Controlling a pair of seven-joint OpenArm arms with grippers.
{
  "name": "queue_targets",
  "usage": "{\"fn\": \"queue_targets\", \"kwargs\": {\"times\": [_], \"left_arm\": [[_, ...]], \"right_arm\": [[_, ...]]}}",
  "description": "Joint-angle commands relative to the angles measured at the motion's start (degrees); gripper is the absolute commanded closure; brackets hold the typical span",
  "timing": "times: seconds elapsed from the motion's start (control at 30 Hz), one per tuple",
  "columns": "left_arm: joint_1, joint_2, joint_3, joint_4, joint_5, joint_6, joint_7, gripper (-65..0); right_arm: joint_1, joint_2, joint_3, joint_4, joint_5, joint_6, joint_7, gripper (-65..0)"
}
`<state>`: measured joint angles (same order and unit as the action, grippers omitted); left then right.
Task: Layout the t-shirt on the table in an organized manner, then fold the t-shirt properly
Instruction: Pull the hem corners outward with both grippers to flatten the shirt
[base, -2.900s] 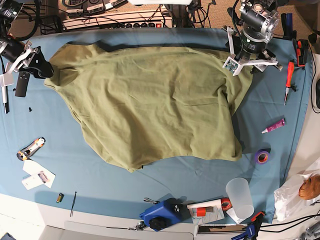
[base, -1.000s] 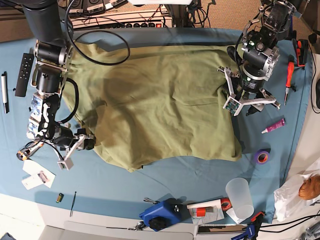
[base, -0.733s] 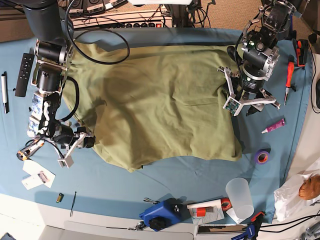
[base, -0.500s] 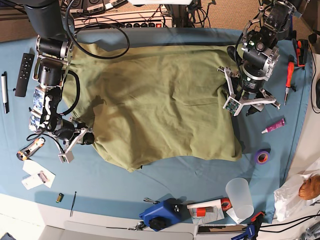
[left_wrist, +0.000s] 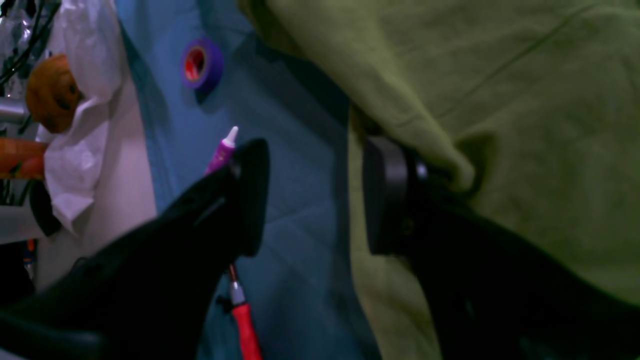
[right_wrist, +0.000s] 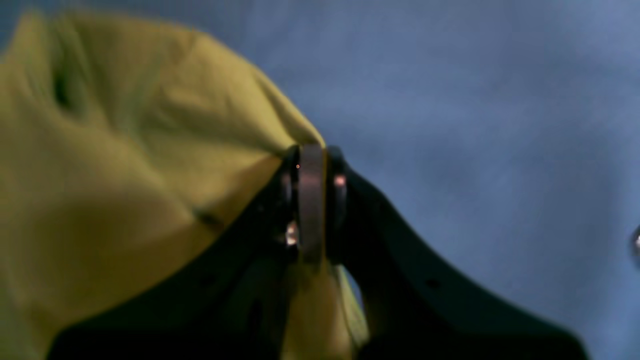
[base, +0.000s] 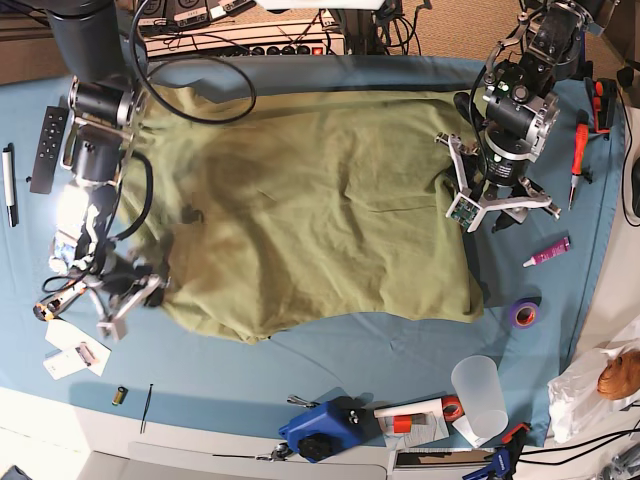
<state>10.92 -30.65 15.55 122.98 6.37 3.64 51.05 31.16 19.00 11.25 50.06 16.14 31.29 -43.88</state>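
One t-shirt (base: 320, 210), one table (base: 330, 355), two grippers. Right gripper (right_wrist: 312, 200) clamped on hem at 8 o'clock; left gripper (left_wrist: 312, 192) jaws apart at 3 o'clock edge. Bare cloth along 6 o'clock.

The right gripper's fingers (right_wrist: 340, 190) pinch the t-shirt (right_wrist: 125, 165) edge above the table (right_wrist: 475, 100).

the right wrist view is blurred throughout, the t-shirt (right_wrist: 125, 175) cut off at nine o'clock; in the left wrist view the red-handled tool (left_wrist: 247, 330) leaves at six o'clock
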Motion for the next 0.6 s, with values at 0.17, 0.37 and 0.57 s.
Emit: {"fn": "queue_targets", "kwargs": {"times": [0.17,0.37,0.57], "left_arm": [[-0.48,-0.44,-0.37,0.92,0.83,0.44,-6.36,-30.9],[-0.63,1.40,-0.37,0.92,4.57,0.59,-6.97,-30.9],[-2.36,5.31,-0.37,0.92,2.78,4.22,-6.91,-30.9]], "right_arm": [[3.08,0.96,3.89,0.92,-0.92,-3.28,1.79,0.0],[2.12,0.98,7.06,0.94,-5.53,-8.66,1.92,0.0],[0.98,0.98,11.96,0.92,-7.02,-11.96,1.90,0.0]]}}
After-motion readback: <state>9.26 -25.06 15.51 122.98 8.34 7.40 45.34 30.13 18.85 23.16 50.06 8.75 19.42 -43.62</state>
